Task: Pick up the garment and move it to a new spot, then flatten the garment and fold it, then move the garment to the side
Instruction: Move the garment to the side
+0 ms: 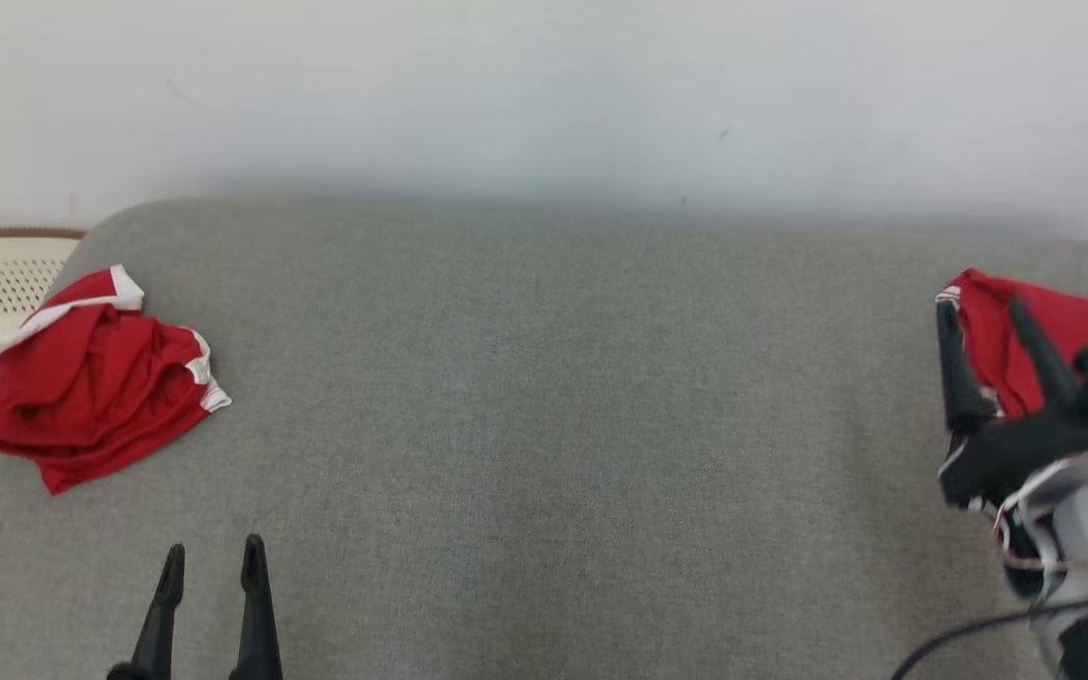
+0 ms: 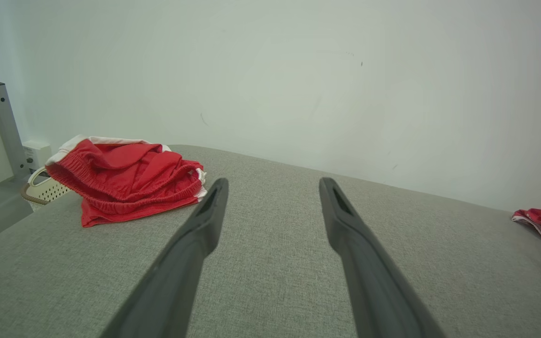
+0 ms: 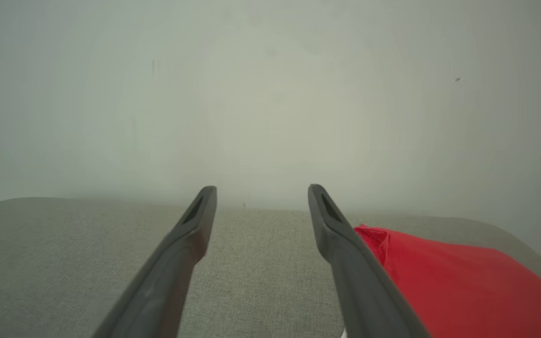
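One garment (image 3: 463, 281) beside right jaws

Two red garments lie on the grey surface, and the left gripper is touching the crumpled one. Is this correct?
No. The left gripper is not touching the crumpled garment; the head view shows it open and apart, with bare grey surface between. The second garment lies there too, as stated.

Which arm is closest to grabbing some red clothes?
Right. The open right gripper is right beside the red garment; the open left gripper sits apart from the crumpled red shorts.
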